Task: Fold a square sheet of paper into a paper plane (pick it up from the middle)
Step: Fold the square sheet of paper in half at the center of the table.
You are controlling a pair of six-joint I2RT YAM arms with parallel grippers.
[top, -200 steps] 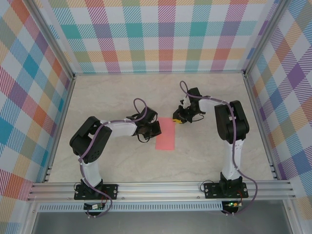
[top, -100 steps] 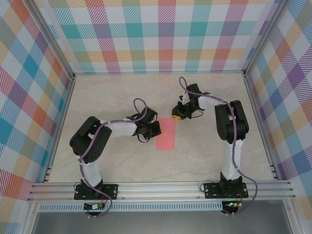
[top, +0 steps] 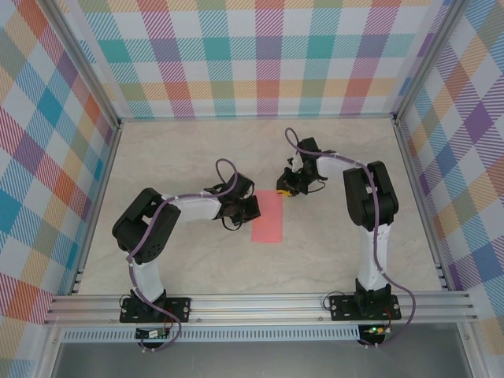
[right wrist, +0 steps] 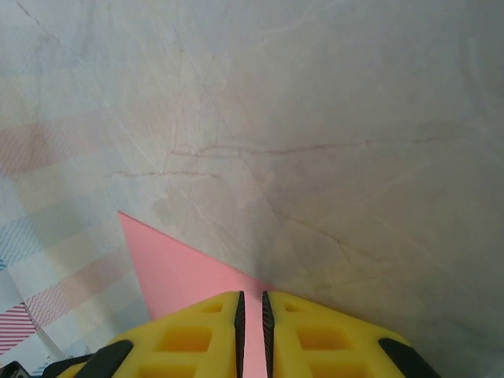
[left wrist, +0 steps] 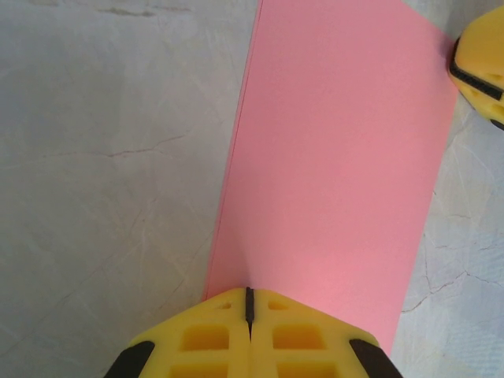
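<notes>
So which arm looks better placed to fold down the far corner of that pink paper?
Right, probably: the right gripper sits at the far right corner of the paper, while the left gripper, shut, is at its left edge, seemingly pinning it.

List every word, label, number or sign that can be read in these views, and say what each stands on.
None can be read.
The pink paper is plain.
The yellow left gripper and right gripper bear no marks.
The checked walls carry pattern alone.
Any marking on the arm bases is too small to read.
</notes>
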